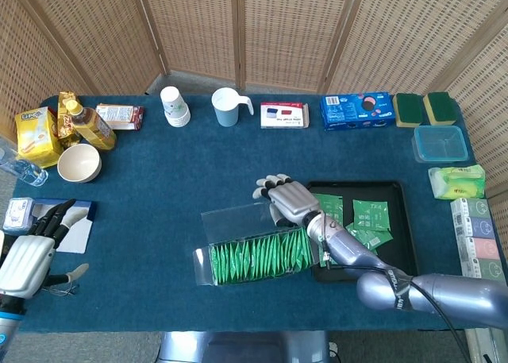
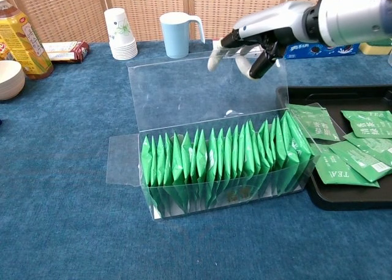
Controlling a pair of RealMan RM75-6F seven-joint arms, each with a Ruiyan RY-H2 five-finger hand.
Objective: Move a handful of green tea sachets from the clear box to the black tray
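Sachets (image 2: 346,146) already lie flat on the black tray (image 1: 401,254) at the right of the frame, several of them, so part of the job looks done; the clear box (image 2: 220,163) at centre is packed with an upright row, and whether more must go across is a judgement call. The box's long axis runs left to right along the blue counter (image 1: 159,204), right end tipped slightly up-frame and touching the tray. The right hand (image 2: 248,44) hovers over the raised lid, fingers loosely curled, holding nothing. The left hand (image 1: 32,252) rests at lower left, fingers apart, empty
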